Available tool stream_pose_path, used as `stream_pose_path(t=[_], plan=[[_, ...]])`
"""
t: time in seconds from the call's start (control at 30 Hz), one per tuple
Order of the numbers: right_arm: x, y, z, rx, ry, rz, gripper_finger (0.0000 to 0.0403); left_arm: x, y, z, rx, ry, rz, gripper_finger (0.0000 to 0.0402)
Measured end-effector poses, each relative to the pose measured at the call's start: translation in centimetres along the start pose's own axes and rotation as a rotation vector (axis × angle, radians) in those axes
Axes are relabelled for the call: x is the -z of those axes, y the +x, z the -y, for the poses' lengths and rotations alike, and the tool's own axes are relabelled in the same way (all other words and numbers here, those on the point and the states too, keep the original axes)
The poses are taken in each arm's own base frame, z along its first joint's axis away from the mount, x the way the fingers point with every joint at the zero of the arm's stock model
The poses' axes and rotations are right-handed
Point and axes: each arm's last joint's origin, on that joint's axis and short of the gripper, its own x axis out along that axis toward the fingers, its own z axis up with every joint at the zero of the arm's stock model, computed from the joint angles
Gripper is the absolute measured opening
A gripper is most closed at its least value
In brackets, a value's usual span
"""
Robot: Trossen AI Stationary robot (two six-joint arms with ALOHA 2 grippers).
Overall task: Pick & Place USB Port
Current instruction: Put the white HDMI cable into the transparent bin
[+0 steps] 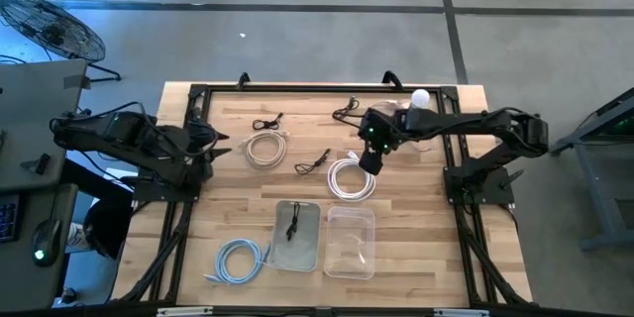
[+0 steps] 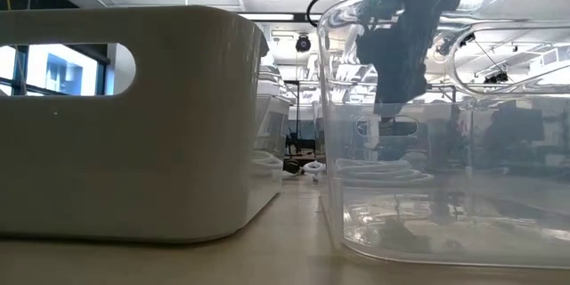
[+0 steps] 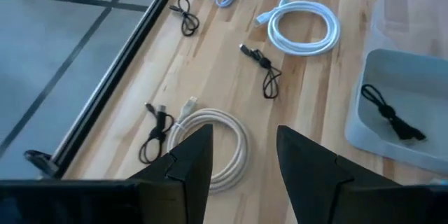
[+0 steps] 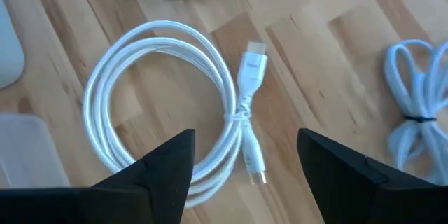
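Right gripper (image 1: 369, 166): above white coiled cable (image 1: 349, 178), jaws wide, empty.
Left gripper (image 1: 205, 149): beside cream cable (image 1: 265, 149), jaws apart, empty.

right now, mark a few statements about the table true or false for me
1. The right gripper hovers with jaws open above the coiled white cable. True.
2. The opaque grey bin holds a small black cable. True.
3. The clear plastic bin holds the light blue coiled cable. False: that cable lies on the wooden table, beside the grey bin.
4. The left gripper grips the cream coiled cable. False: its jaws are open, and the cable lies on the table.
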Motion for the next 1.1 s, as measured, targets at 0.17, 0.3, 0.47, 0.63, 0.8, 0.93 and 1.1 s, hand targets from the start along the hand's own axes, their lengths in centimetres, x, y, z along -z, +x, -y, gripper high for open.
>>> stream_pose_path(t=[0.17, 0.3, 0.47, 0.63, 0.8, 0.93, 1.1], plan=[[-0.2, 0.1, -0.1, -0.015, 0.017, 0.031, 0.0244, 0.0, 0.0, 0.0, -0.011, 0.038, 0.002, 0.0154], [-0.5, 0.4, 0.0, -0.025, 0.048, 0.046, 0.0244, 0.0, 0.0, -0.1, -0.032, 0.059, 0.007, 0.0154], [-0.5, 1.7, 0.4, -0.033, 0.063, -0.005, 0.0243, 0.0, 0.0, -0.1, -0.034, 0.067, 0.006, 0.0154], [-0.5, 3.2, 0.4, -0.043, 0.061, -0.053, 0.0243, 0.2, 0.0, -0.2, -0.039, 0.078, -0.011, 0.0154], [-0.3, 4.7, 0.5, -0.047, 0.056, -0.103, 0.0244, 0.2, 0.0, -0.2, -0.040, 0.078, -0.011, 0.0154], [-0.2, 5.5, 0.5, -0.066, 0.047, -0.124, 0.0243, 0.2, 0.0, -0.2, -0.041, 0.078, -0.011, 0.0154], [-0.2, 6.7, 0.6, -0.074, 0.050, -0.144, 0.0243, 0.3, 0.0, -0.2, -0.042, 0.084, -0.021, 0.0154]])
